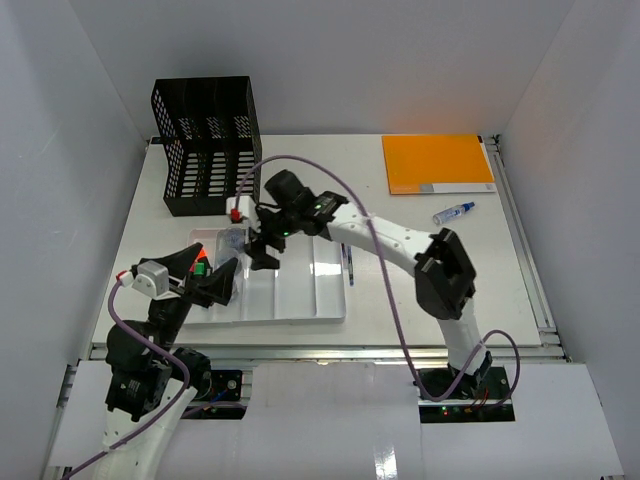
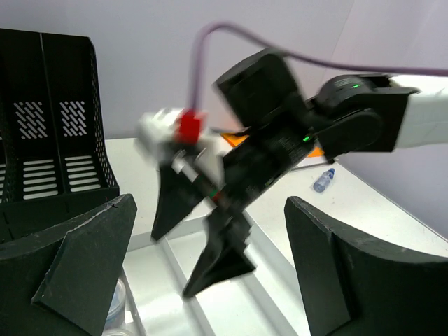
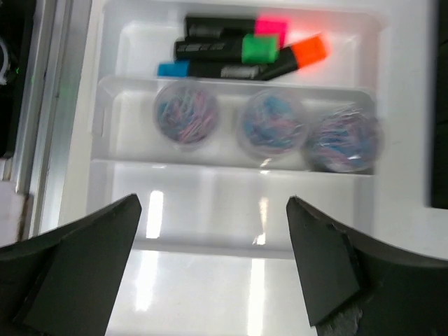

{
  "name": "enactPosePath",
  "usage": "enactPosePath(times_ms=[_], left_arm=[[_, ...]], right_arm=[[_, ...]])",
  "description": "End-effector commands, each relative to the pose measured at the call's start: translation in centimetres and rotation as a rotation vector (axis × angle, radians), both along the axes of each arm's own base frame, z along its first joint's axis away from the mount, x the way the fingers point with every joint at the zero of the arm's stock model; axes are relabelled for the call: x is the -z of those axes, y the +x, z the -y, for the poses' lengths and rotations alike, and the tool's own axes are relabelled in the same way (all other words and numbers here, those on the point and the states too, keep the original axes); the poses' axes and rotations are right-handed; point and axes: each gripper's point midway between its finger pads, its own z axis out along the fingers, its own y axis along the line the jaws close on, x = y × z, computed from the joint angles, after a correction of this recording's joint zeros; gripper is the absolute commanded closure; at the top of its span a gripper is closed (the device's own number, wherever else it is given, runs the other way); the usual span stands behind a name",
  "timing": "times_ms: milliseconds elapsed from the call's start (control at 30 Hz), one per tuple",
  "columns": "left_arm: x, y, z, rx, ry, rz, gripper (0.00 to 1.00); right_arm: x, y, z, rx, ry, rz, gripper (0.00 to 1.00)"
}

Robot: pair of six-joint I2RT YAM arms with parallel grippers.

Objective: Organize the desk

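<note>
I logged desk spanning view, rail at near edge. Left gripper: jaws spread wide, empty, at tray's left end. One black file rack back-left. One white tray held four highlighters (blue, pink, green, orange caps) and three tubs of clips. Right gripper: jaws apart, nothing held, above tray. One orange folder and one small bottle lay right. Highlighter print blurred, unreadable.

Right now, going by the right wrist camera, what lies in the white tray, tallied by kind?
Highlighters: 4
Round clear tubs: 3
Total: 7
</note>
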Motion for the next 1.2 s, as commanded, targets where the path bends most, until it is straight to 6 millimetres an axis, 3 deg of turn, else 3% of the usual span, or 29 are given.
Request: enactPosePath(times_ms=[0, 67, 167, 333, 400, 467, 600, 700, 800, 833, 1000, 1167], left_arm=[[0.9, 0.9, 1.0, 0.037, -0.004, -0.054, 0.02], [1.8, 1.6, 2.0, 0.08, -0.013, -0.112, 0.02], [2.6, 2.6, 4.0, 0.166, -0.039, -0.176, 0.02], [7.1, 7.2, 8.2, 0.275, -0.112, -0.527, 0.07], [9.0, 10.0, 10.0, 0.289, -0.108, -0.671, 0.12], [9.6, 11.1, 11.6, 0.303, -0.087, -0.727, 0.13], [12.0, 15.9, 16.9, 0.212, 0.042, -0.887, 0.18], [14.2, 19.0, 20.2, 0.148, 0.135, -1.002, 0.22], [15.8, 22.4, 24.2, 0.136, 0.219, -1.048, 0.29], [16.3, 21.9, 24.4, 0.137, 0.241, -1.072, 0.3], [18.7, 23.1, 27.2, 0.066, 0.363, -1.119, 0.44], [20.6, 22.3, 27.9, -0.067, 0.465, -1.138, 0.57]], right_arm=[[-5.6, 2.0, 6.8, 0.065, 0.092, 0.042, 0.09], [-3.7, 2.3, 9.5, 0.126, 0.058, -0.007, 0.09], [-2.8, 4.7, 14.8, 0.286, 0.055, -0.033, 0.09], [-4.1, 11.1, 26.4, 0.692, 0.093, -0.081, 0.16], [-4.9, 11.6, 29.9, 0.777, 0.138, -0.115, 0.18], [-5.3, 11.5, 32.8, 0.832, 0.191, -0.148, 0.19], [-6.3, 10.7, 40.1, 0.976, 0.346, -0.189, 0.21], [-7.3, 9.3, 41.9, 0.998, 0.418, -0.151, 0.21], [-6.1, 8.6, 42.5, 1.026, 0.409, -0.13, 0.21], [-5.8, 8.5, 42.6, 1.032, 0.406, -0.128, 0.21], [-5.9, 8.7, 43.2, 1.064, 0.397, -0.106, 0.21], [-6.1, 8.6, 43.1, 1.065, 0.401, -0.109, 0.21]])
